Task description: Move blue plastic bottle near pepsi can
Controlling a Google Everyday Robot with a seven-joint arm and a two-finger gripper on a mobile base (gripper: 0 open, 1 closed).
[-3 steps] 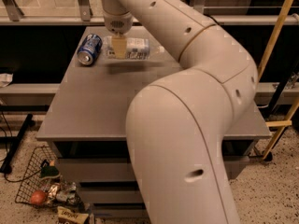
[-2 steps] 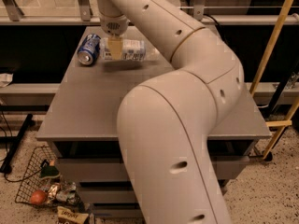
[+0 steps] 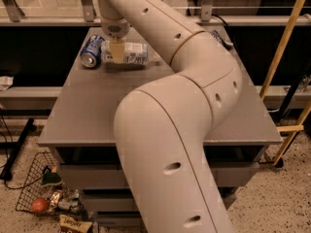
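Observation:
The blue plastic bottle [image 3: 131,53] lies on its side at the far left of the grey table [image 3: 92,115], its white-and-blue label facing up. The pepsi can [image 3: 91,52] lies on its side just left of it, almost touching the bottle's left end. My gripper [image 3: 115,51] hangs straight down from the long white arm, right over the left end of the bottle. One pale finger [image 3: 116,50] shows in front of the bottle. Part of the bottle's left half is hidden behind the gripper.
My white arm [image 3: 170,130] covers the middle and right of the table. A dark object [image 3: 219,38] lies at the far right edge. A railing [image 3: 48,18] runs behind the table. A wire basket [image 3: 41,191] with litter stands on the floor at lower left. A wooden pole [image 3: 284,42] leans at right.
The gripper and the bottle have shifted left together toward the can. The gap between bottle and can has closed to almost nothing.

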